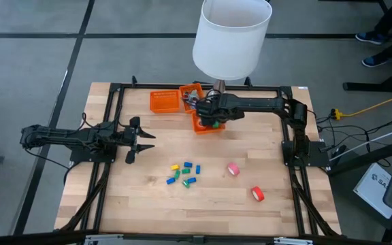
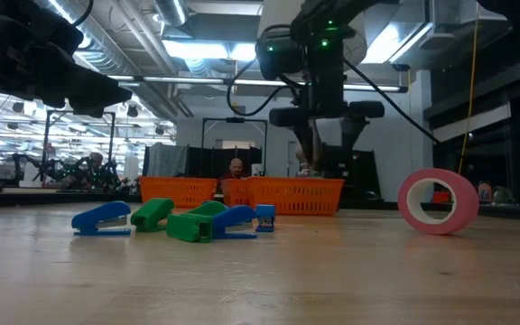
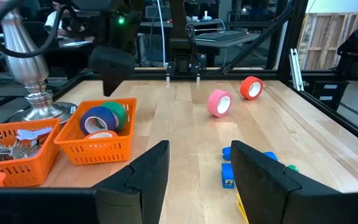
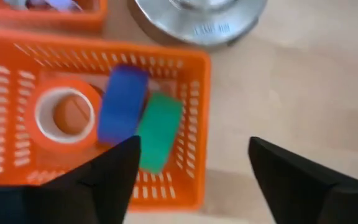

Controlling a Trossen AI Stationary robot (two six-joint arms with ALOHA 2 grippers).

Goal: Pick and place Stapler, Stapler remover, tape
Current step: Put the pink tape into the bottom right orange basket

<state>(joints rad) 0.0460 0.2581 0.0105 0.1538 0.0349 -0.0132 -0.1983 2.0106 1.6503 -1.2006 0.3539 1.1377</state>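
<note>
The right arm reached across the back of the table, folded at its elbow, and its right gripper (image 4: pixel 191 180) hung above a small orange basket (image 4: pixel 194 106) with its fingers spread wide and nothing between them. Directly below the gripper, inside the basket, lay three tape rolls: an orange tape roll (image 4: pixel 64 115) lying flat, a blue tape roll (image 4: pixel 122 102) and a green tape roll (image 4: pixel 160 130) standing on edge, leaning together. Just beyond the basket stood a lamp's metal base (image 4: pixel 197 18).

The left arm was folded back over its base at its side of the table, its left gripper (image 3: pixel 194 171) spread and empty. Ahead of it lay small staplers (image 1: pixel 182 173), and farther off a pink tape roll (image 3: pixel 219 102) and a red tape roll (image 3: pixel 251 88).
</note>
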